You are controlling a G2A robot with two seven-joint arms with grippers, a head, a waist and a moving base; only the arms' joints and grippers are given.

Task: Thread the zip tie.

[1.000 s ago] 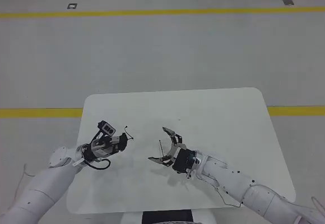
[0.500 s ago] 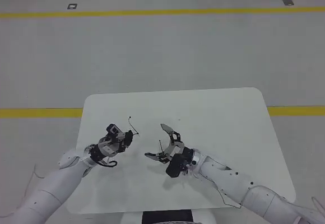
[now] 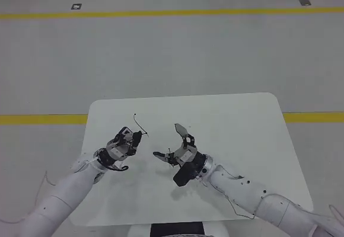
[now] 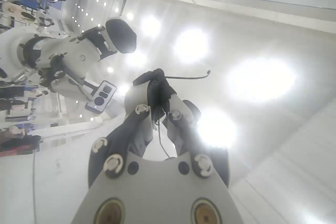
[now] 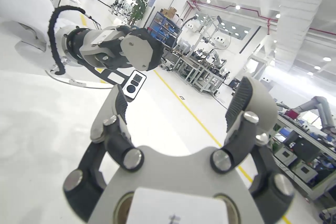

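Both grippers sit over the middle of the rounded white table [image 3: 249, 118], facing each other with a small gap between them. The right gripper [image 3: 171, 143] is spread wide with nothing between its ribbed pads [image 5: 240, 97]. The left gripper [image 4: 157, 78] is pinched on a thin black plastic zip tie [image 4: 186, 77]. The tie's free end, with its small head, curves clear of the fingertips. The table's far edge and far right corner lie open. Beyond the table, yellow floor lines [image 3: 41, 119] cross the pale floor.
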